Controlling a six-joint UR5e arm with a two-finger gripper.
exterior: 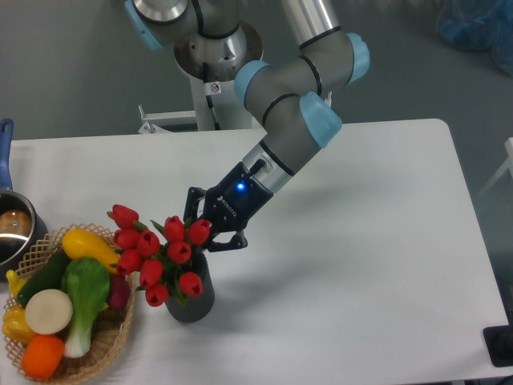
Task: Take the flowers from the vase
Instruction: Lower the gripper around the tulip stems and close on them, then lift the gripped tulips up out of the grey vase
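Red tulip bunch (156, 257) seated in dark grey vase (192, 301), leaned left toward wicker basket (108, 341) of toy vegetables. Gripper (210, 231) pressed against bunch's right side; finger closure around stems cannot be told. Vase stood on white table (361, 265).

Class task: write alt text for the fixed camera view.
A robot arm's tool reaches into red flowers standing in a dark vase on a white table. A wicker basket of toy vegetables sits to the left.
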